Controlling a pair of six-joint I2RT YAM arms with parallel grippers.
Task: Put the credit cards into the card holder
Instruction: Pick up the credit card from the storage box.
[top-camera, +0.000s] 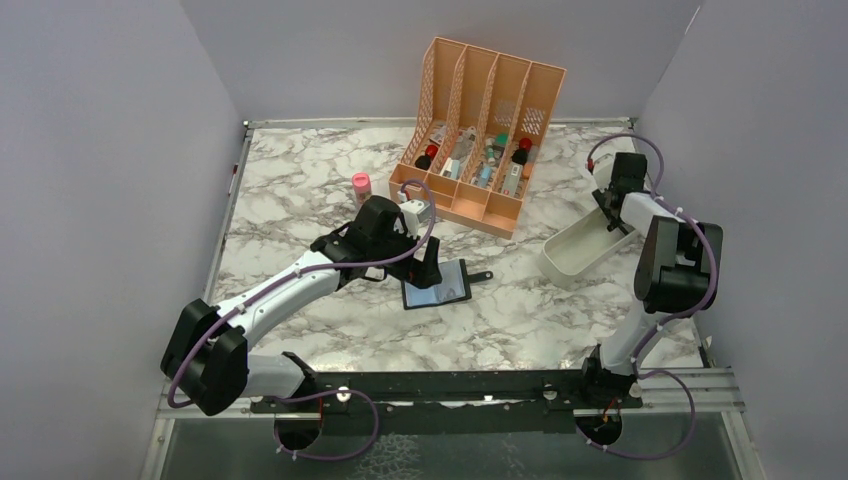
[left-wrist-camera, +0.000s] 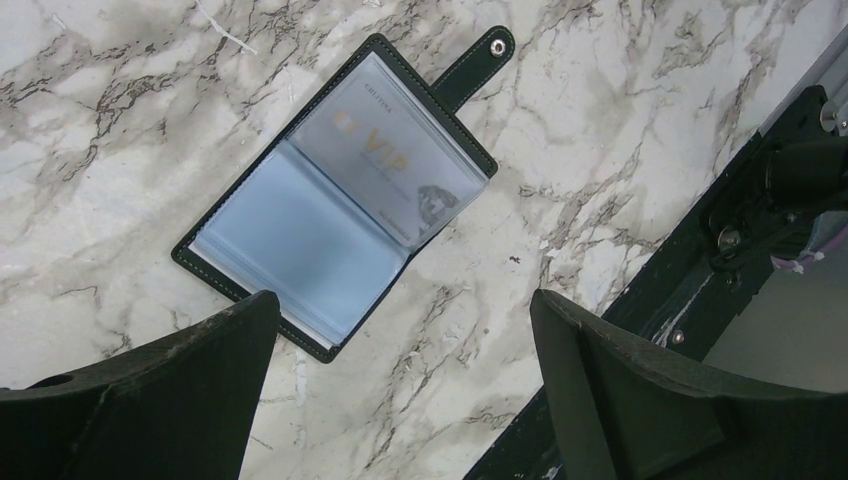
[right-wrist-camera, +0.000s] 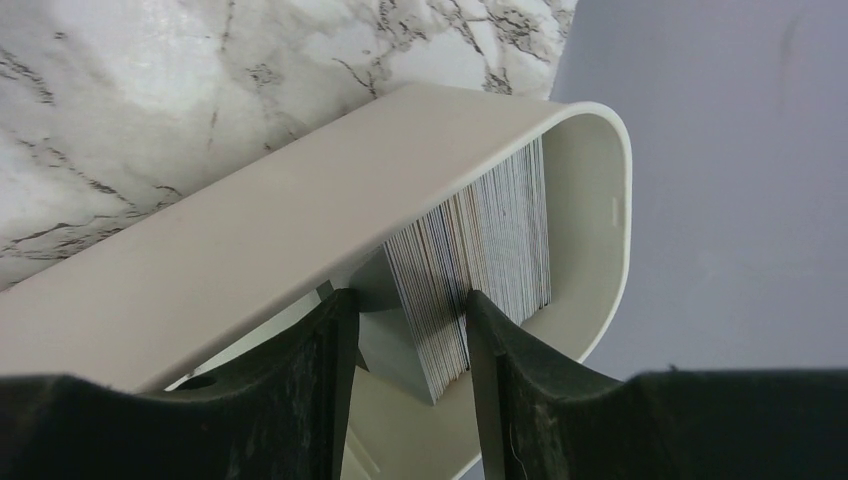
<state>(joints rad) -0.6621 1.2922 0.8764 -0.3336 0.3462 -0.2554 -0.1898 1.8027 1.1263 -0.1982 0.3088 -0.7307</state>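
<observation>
One grey card with gold lettering (left-wrist-camera: 395, 160) sits in the open card holder (left-wrist-camera: 300, 230) under the left gripper (left-wrist-camera: 403, 305), jaws apart and empty; the right gripper (right-wrist-camera: 410, 297) straddles some of the many credit cards (right-wrist-camera: 495, 250) left in the tray (right-wrist-camera: 300, 210), and I cannot tell whether its jaws are clamped.

Marble-patterned tabletop (top-camera: 300, 190), grey walls on three sides. Orange slotted file organiser (top-camera: 480, 130) at far middle: four compartments, small bottles and tubes in their bottoms. Small pink pot (top-camera: 361, 186) near its left. White oblong tray (top-camera: 568, 266) at right, lying diagonally
</observation>
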